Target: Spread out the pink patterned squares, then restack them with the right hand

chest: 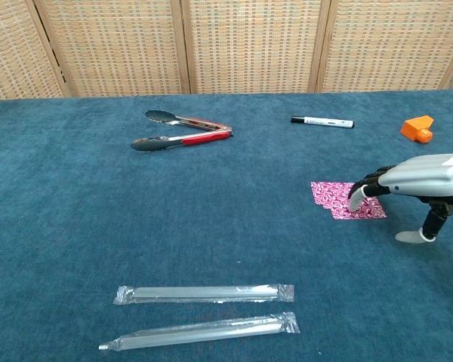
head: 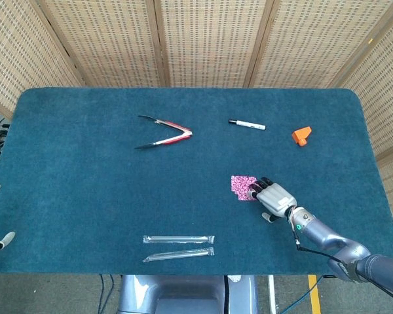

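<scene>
Blue desk [head: 85, 183]: right robot hand [head: 273, 195] fingertips press pink squares [chest: 346, 200], fingers spread, gripping nothing; squares partly fanned.

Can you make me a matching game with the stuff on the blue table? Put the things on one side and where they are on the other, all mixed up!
Things:
1. tongs
2. orange block
3. pink patterned squares
4. two clear wrapped straws

Places:
A. under the right hand's fingertips
B. near the front edge of the table, lying side by side
C. far right part of the table
D. far side of the table, left of the marker

Right pairs: 1-D, 2-C, 3-A, 4-B
</scene>
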